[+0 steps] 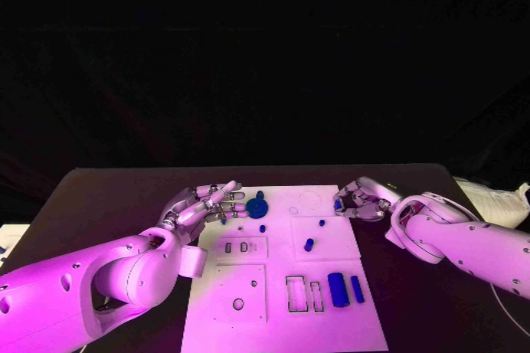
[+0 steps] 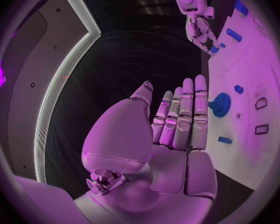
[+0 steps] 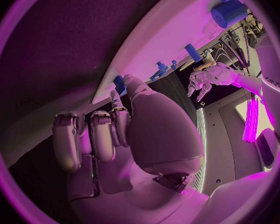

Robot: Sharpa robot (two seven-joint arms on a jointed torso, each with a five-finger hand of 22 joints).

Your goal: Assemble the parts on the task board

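The white task board [image 1: 332, 326] lies in the middle of the black table. A blue gear [image 1: 256, 208] stands near its far left corner. My left hand [image 1: 207, 206] lies just left of the gear with its fingers stretched out and nothing in them; the left wrist view has this hand [image 2: 174, 129] beside the gear [image 2: 221, 104]. My right hand [image 1: 362, 200] is at the board's far right edge. Its thumb and a finger pinch a small blue part [image 3: 118, 82] at the board's rim [image 3: 171, 35]. A thick blue cylinder [image 1: 338, 289] and a thin blue pin [image 1: 357, 289] lie on the near right of the board.
Small blue pegs [image 1: 262, 228] [image 1: 322, 223] and a blue oblong piece [image 1: 309, 244] sit mid-board. Rectangular slots [image 1: 297, 293] open beside the cylinder. A white cloth [image 1: 499, 204] lies at the table's right edge.
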